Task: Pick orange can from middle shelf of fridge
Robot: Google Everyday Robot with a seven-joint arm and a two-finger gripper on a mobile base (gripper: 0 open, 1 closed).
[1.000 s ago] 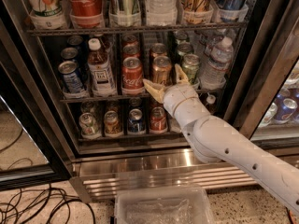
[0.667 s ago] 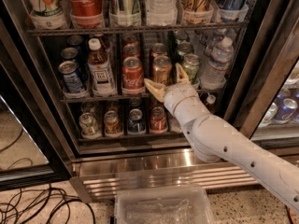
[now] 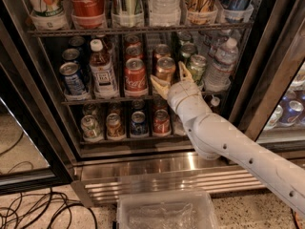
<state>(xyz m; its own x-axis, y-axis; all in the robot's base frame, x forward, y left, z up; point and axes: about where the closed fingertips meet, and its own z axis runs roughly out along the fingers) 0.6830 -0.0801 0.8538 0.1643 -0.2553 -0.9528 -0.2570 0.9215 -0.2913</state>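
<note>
The fridge stands open in front of me with a steel slatted base. On its middle shelf the orange can stands at the front of its lane, between a red Coca-Cola can and a green can. My gripper reaches in at the shelf's front edge, open, with one pale finger at the left of the orange can's base and the other finger at its right. The fingers straddle the can; I cannot tell if they touch it.
A blue can and a small bottle stand left on the same rack, a water bottle at right. Tall bottles and cups fill the rack above, small cans the rack below. A clear plastic bin sits on the floor, cables at left.
The gripper and arm have hardly moved; the fingers stay at either side of the orange can.
</note>
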